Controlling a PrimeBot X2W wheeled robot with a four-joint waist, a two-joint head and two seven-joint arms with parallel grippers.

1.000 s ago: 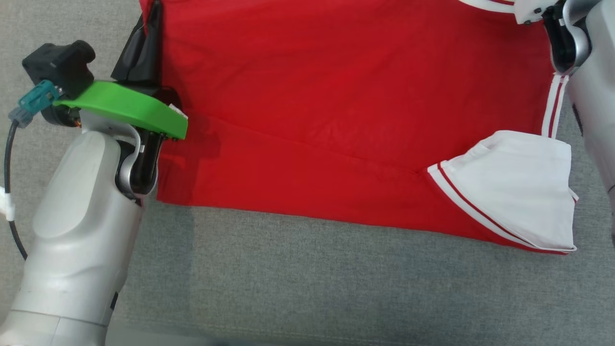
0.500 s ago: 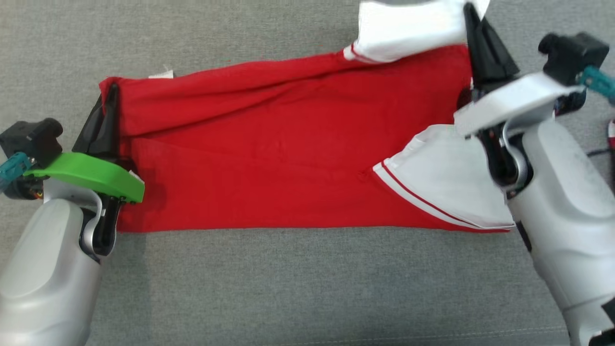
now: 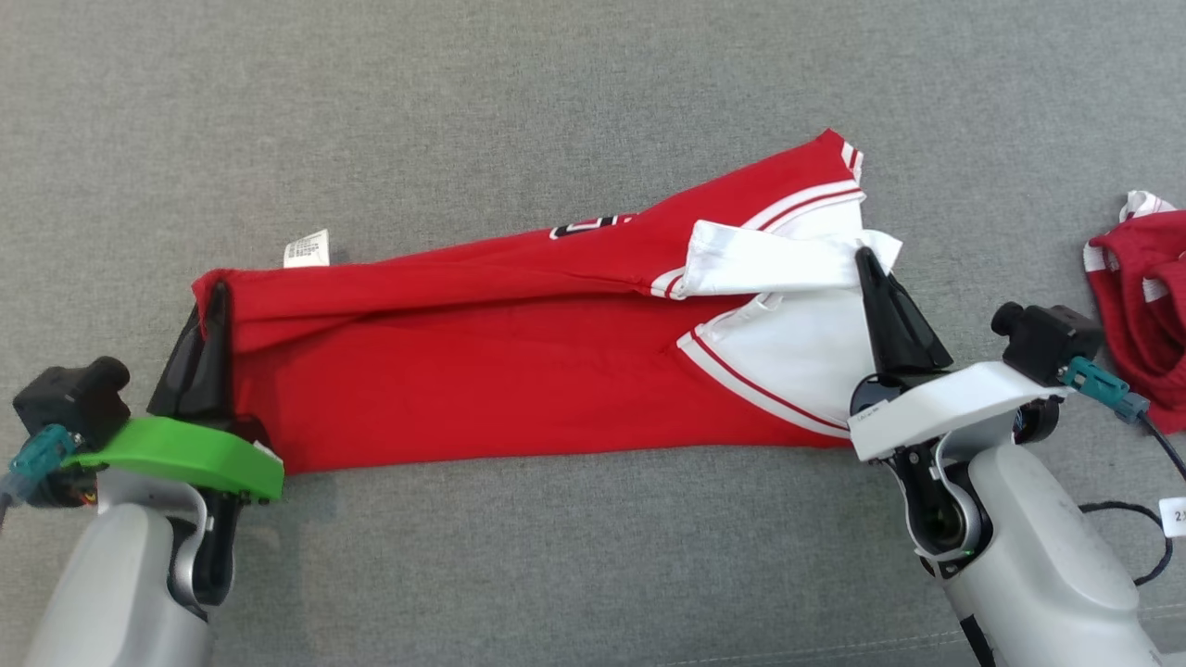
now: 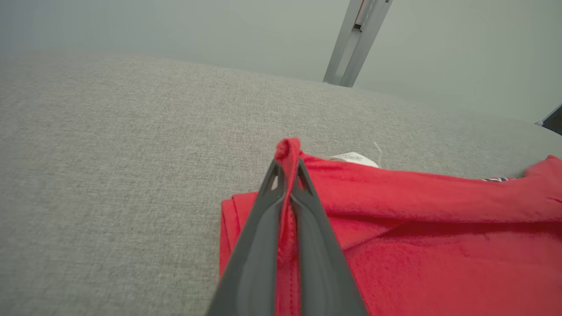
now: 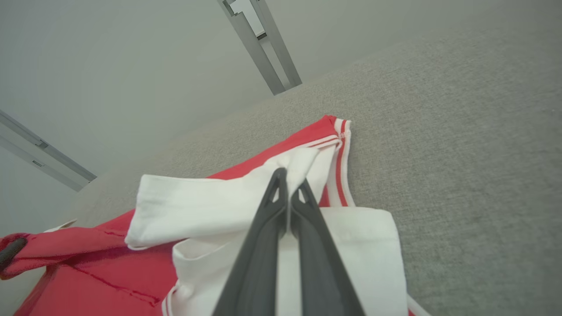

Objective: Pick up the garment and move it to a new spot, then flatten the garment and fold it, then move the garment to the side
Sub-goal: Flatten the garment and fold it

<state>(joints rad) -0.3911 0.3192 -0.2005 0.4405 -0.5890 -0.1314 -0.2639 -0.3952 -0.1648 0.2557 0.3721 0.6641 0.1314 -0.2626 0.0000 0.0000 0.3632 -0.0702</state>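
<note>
Right gripper [image 3: 864,257] drew white sleeve [image 3: 769,266] nearer (pinched tight), garment [image 3: 482,389] folded lengthwise, left gripper [image 3: 219,295] clamping red hem [image 3: 243,320].

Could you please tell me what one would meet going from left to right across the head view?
Left pincer at one end of the garment → white label → printed lettering → right pincer → second red cloth.

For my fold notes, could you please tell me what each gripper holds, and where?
The red garment: left gripper jaws pinch its red end, right gripper jaws its white part.
</note>
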